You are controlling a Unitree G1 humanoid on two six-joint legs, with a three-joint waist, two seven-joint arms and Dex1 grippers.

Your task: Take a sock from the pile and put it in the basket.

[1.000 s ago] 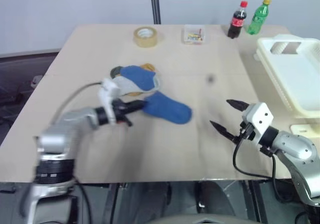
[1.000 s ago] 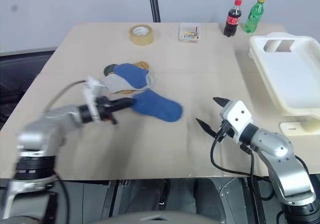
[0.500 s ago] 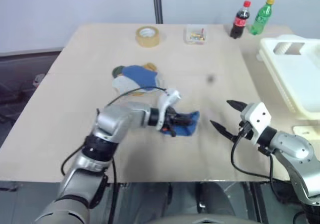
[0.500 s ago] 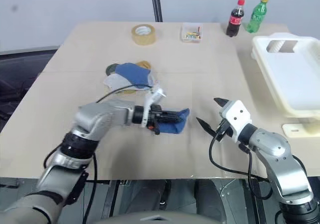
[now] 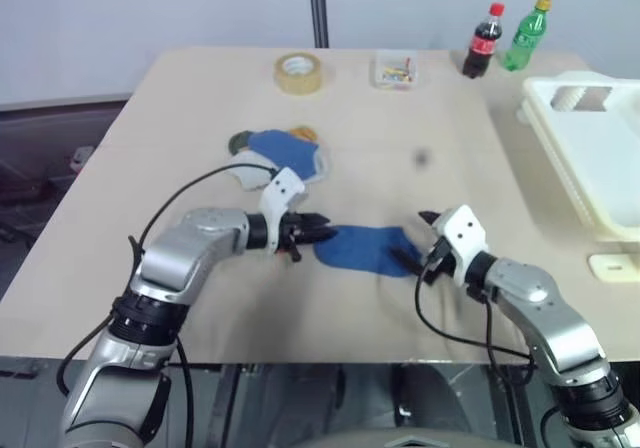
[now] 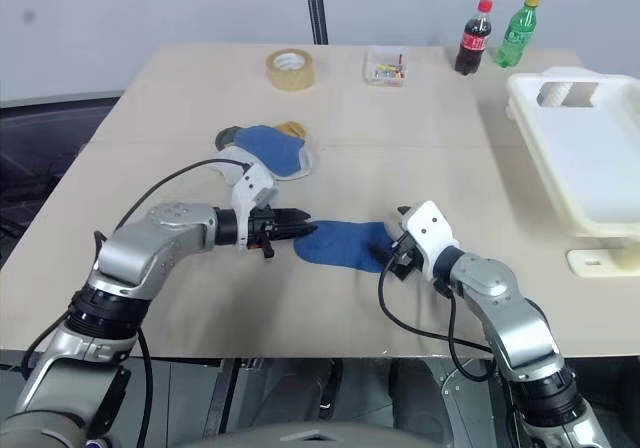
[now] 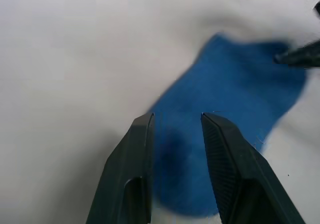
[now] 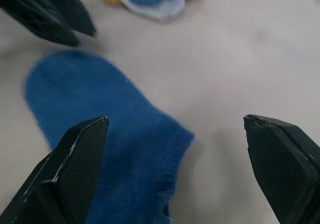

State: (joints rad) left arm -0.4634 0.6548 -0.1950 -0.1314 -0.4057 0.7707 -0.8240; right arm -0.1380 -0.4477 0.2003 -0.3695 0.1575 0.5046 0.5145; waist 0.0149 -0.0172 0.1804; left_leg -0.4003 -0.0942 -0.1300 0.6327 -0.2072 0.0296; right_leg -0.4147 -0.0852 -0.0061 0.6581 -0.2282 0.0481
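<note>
Lying flat, soft blue sock (image 5: pixel 365 250) on smooth table (image 5: pixel 200 118).

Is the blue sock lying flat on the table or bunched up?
Flat. The blue sock lies spread on the table, apart from the pile, between both grippers.

sock (image 5: pixel 365 249) btwn grippers, pile (image 5: pixel 280 154) behind

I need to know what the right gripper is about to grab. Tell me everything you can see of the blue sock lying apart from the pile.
The blue sock is plain, soft knit fabric, lying flat on the table, apart from the pile. The left gripper, fingers parted, sits at one end; the right gripper, wide open, at the other. Neither grips it.
</note>
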